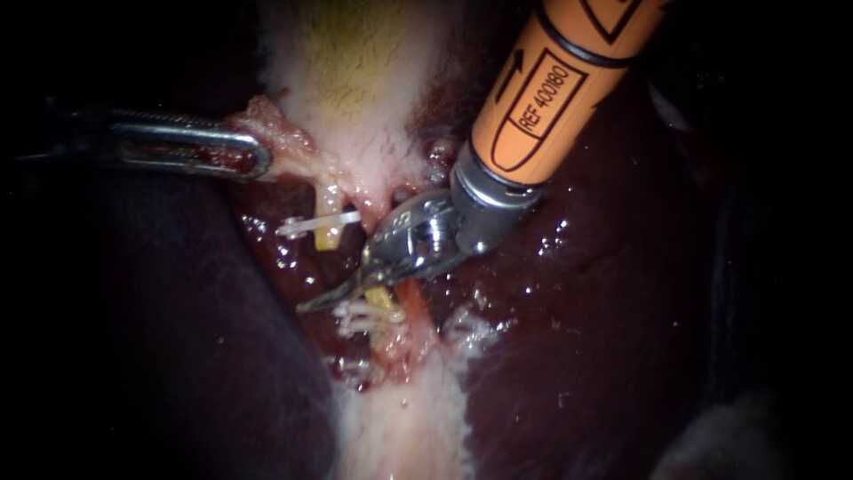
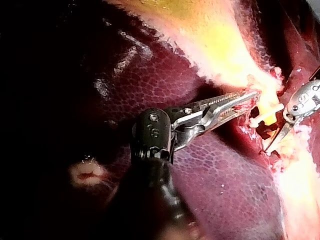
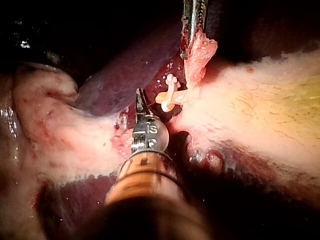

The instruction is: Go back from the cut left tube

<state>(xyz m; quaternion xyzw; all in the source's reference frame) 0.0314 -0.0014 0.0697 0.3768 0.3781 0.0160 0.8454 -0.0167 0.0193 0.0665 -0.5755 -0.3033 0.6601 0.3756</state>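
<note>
Dark maroon liver (image 1: 577, 338) fills most of your field, glossy and wet, on both sides of the pale tissue. Gallbladder (image 1: 355, 71): pale pink-white with a yellow-green patch, running down the middle of the endoscope view toward the tube ends. Right instrument (image 1: 333, 293): orange shaft and metal wrist coming in from the upper right. Its two slim blades lie together, grip nothing, and taper to a point in the gap between the two ends of the cut tube. Left instrument (image 1: 253, 156): metal jaws entering from the left, clamped on a pink tissue flap (image 1: 267, 120) at the gallbladder's edge. Cut tube, upper stump (image 1: 329, 233): short, yellowish, hanging below the gallbladder, apart from the lower stump. Lower stump (image 1: 384, 300): yellowish, lying just under your right instrument's blades. White clip (image 1: 306, 226): one, set across the upper stump. Further white clips (image 1: 355, 318): clustered on the lower stump, and you cannot tell their number.
</note>
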